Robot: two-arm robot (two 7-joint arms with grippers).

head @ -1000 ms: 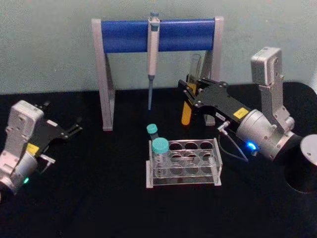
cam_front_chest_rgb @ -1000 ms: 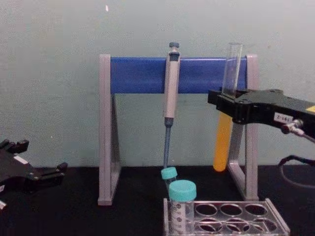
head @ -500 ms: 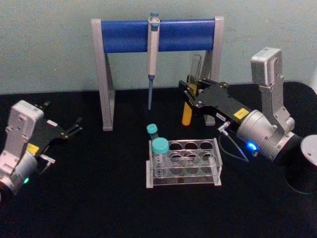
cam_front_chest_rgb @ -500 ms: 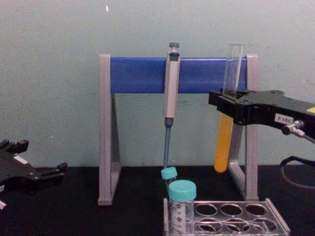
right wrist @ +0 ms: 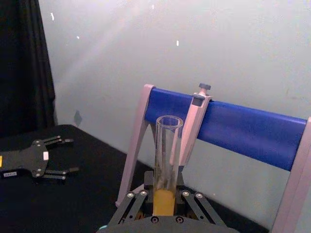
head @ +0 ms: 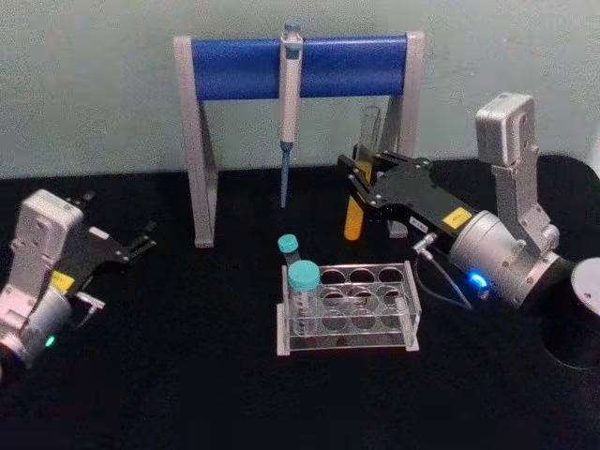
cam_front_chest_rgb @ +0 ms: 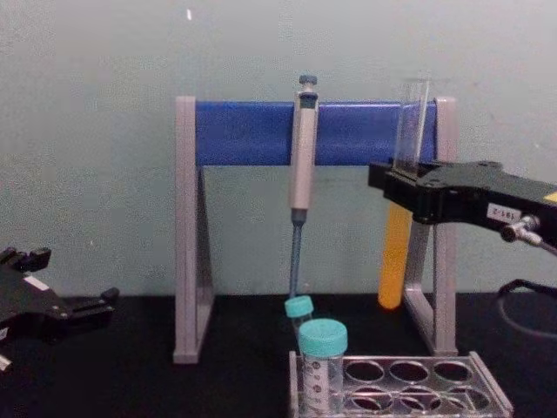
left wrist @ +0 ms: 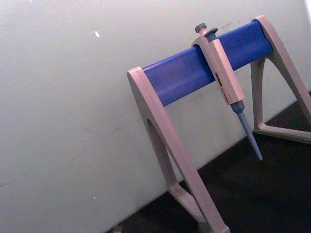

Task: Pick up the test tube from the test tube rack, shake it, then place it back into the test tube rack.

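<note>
Item: test tube point(cam_front_chest_rgb: 409, 122), uncapped, orange liquid point(cam_front_chest_rgb: 394, 252) in its lower half. It is clamped upright at mid-length in the right claw point(cam_front_chest_rgb: 402, 181), above and behind the test tube rack point(head: 349, 339).
Left claw point(head: 142, 239): parked over the tabletop point(head: 187, 375), fingers spread.
Risk: hard shaking slops liquid out (right wrist view shows the open mouth).
Chest view adds the tube's height above the rack.
</note>
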